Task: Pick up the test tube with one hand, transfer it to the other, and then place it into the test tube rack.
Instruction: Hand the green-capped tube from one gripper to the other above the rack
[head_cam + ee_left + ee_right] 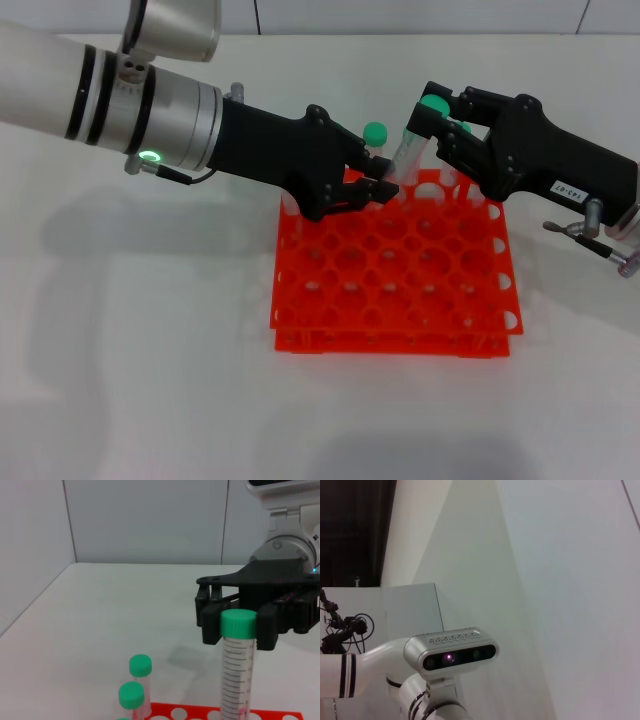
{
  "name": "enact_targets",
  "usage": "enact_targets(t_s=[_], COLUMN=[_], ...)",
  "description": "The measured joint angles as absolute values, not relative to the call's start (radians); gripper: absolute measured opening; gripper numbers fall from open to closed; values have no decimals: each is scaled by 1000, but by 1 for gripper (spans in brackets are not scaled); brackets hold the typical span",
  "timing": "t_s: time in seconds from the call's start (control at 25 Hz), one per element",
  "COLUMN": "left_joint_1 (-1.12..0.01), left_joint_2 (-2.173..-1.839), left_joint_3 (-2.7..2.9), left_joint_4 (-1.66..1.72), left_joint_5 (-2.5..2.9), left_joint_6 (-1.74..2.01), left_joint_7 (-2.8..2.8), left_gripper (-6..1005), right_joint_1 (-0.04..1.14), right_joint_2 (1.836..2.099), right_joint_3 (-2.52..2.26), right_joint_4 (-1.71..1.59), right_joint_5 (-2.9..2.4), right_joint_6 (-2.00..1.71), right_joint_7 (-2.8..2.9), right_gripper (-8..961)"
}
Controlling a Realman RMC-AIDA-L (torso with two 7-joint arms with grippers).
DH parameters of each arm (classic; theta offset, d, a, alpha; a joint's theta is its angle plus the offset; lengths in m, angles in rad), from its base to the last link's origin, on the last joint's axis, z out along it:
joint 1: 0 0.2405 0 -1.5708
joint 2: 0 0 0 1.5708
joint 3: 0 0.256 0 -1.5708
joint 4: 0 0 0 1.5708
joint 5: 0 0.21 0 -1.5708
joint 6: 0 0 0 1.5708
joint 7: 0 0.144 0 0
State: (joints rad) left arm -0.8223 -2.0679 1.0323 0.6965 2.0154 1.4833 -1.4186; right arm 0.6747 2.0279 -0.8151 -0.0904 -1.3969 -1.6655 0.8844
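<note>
One orange-red test tube rack (395,275) stands on the white worktop (140,380) at the centre of the head view. It has two tiers and a grid of round holes.

Green-capped tubes visible in the left wrist view: four. One test tube (237,672) stands upright at the lower right of that frame, with printed graduations on its clear body. Two further tubes (136,687) show at the lower centre, one cap just above and beside the other, with a sliver of a third at the bottom edge, well apart from the first tube. In the head view one spare capped tube (375,132) shows above the rack's far edge, between the two arms.

Claws: two.

The right claw (432,122) reaches in from the right of the head view. Its fingers close on the test tube (410,150) at the green cap end. The tube hangs slightly tilted, with its lower end at the rack's far row. The pictures do not show whether the tip sits inside a hole. In the left wrist view this claw (239,625) grips the cap from both sides.

The left claw (385,188) enters from the upper left of the head view and sits over the far left part of the rack. Its fingertips lie close together, at the tube's lower end. Contact with the tube cannot be told.

The right wrist view shows a camera (452,655) on a white robot arm, pale walls, black cables and a dark opening.
</note>
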Motion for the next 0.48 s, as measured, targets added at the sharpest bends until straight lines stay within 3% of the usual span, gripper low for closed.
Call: enact_targets(t_s=[0.12,0.48], left_joint_1=[-822,-820], left_joint_2=[-2073,-2076], left_joint_3=[1032,1033], left_joint_4=[696,751], left_joint_5=[2016,2017], left_joint_6=[1483,1484], left_joint_7=[-1412,-1491], left_gripper=[190,191], right_joint_1=[676,675], right_joint_2=[2028,2028], right_joint_3=[-815,-807], right_joint_4=[-91,-93], right_joint_5=[-1397,-1397], right_joint_6=[-1660,-1654], right_joint_7=[885,885], right_gripper=[257,268])
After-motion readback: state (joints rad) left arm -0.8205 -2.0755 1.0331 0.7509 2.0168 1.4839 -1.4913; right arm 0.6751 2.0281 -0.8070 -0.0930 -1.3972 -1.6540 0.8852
